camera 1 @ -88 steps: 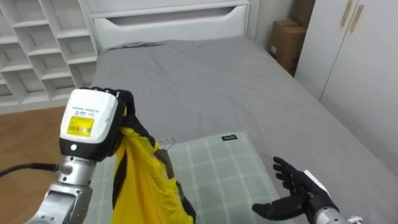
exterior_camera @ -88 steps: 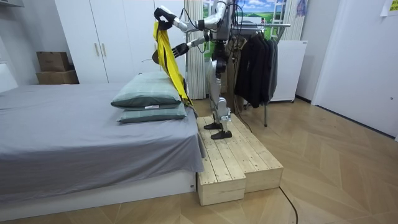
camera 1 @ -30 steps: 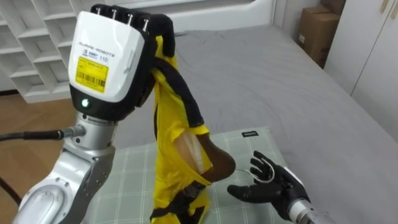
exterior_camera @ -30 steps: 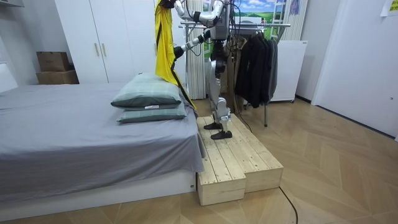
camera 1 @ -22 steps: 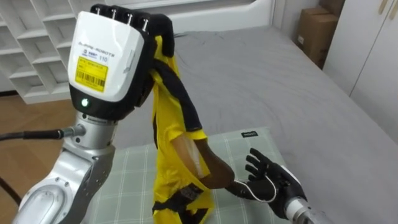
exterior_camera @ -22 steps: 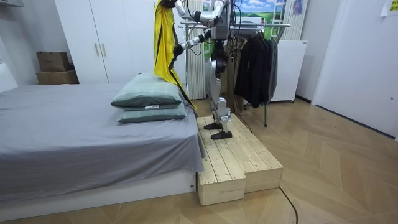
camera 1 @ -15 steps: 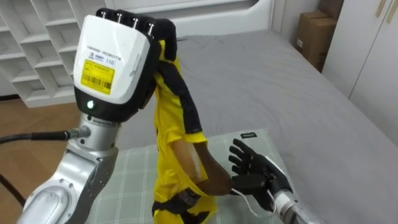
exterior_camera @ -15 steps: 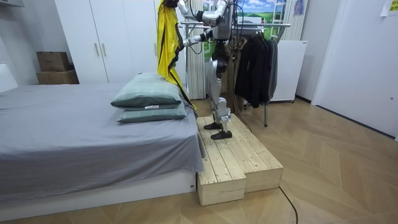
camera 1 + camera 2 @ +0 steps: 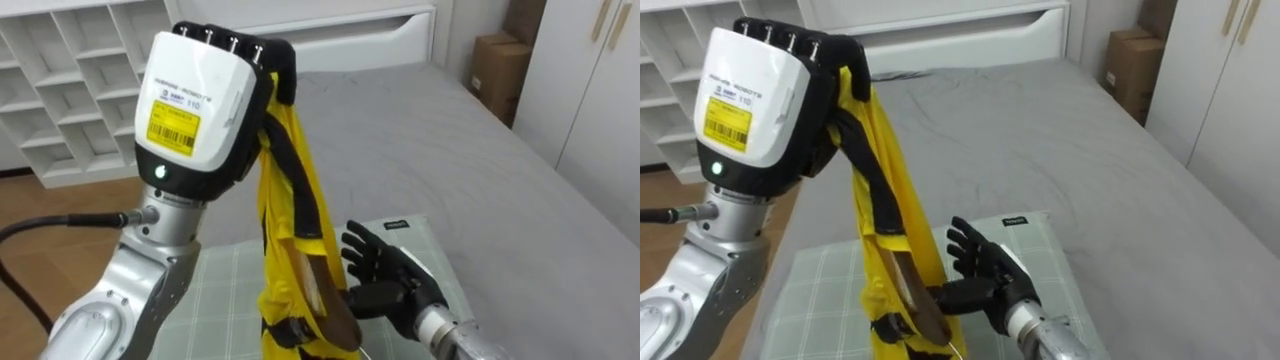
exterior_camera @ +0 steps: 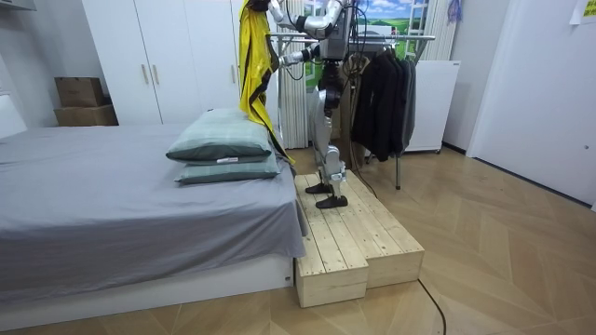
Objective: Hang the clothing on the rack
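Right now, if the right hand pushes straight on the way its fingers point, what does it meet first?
Probably the yellow, black-trimmed garment hanging from the left hand, close beside the open right hand; depth is unclear.

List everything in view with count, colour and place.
garment: one, yellow with black trim, hanging from the left hand above the pillows
hanger: one, brown wood, inside the garment
pillows: two, pale green check, stacked at the bed's end
bed: one, grey, before the robot
shelving: one, white, left of the bed
cardboard boxes: two, brown, stacked beside the bed
clothes: several, dark, on the rack behind the robot
wooden platform: one, pale wood, under the robot's feet
left hand: raised, shut on the garment's top
right hand: open, at the hanger
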Available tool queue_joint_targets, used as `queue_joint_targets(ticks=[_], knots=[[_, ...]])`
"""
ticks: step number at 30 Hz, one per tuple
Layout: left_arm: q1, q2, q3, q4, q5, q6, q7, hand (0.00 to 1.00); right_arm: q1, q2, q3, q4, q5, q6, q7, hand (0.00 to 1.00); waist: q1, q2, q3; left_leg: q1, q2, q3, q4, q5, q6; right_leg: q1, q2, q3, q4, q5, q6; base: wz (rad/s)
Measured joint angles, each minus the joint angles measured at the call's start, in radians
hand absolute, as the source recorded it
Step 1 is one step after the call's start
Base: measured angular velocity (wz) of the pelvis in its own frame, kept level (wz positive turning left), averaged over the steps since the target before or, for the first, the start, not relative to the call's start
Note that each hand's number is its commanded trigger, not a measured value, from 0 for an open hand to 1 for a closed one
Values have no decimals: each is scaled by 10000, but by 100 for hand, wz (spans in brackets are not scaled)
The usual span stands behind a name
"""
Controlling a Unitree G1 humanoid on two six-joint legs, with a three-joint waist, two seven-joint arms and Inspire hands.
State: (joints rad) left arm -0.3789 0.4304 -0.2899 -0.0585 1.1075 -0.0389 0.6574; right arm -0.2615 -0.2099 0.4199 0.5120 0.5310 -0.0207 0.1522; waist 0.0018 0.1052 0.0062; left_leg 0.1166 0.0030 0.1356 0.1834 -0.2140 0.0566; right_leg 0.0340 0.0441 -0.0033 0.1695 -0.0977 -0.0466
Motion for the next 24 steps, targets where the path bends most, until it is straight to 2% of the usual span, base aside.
queue_joint_targets(ticks=[7,11,16,18,21,24], knots=[[0,38,-2,2,192,52,-145,100,281,-333,-3,1,-1371,9,366,0,38,5,3,28,5,0,-93,0,0,-3,7,-1,-16,0,0,0],[3,139,-2,3,243,46,-158,100,354,-478,-3,2,-2249,11,476,0,35,74,38,95,10,31,-169,0,0,5,15,8,-8,-1,1,-2],[3,148,-2,31,243,-172,-153,100,358,-649,-4,109,-3320,9,465,0,33,83,45,116,10,25,-182,0,0,10,22,31,-6,-2,2,0],[3,154,-2,31,353,-219,-153,100,357,-704,-104,325,-4211,8,443,0,51,75,50,115,6,27,-191,0,1,3,23,31,-15,-5,7,0],[2,297,-1,30,373,-365,-150,100,360,-760,-122,382,-4988,8,312,0,37,73,50,104,0,27,-192,0,0,-6,22,24,-35,-14,16,0],[2,298,-1,30,373,-424,-149,100,361,-762,-126,379,-5126,8,139,0,35,70,49,97,-1,29,-184,1,1,-6,22,19,-55,-16,16,0]])
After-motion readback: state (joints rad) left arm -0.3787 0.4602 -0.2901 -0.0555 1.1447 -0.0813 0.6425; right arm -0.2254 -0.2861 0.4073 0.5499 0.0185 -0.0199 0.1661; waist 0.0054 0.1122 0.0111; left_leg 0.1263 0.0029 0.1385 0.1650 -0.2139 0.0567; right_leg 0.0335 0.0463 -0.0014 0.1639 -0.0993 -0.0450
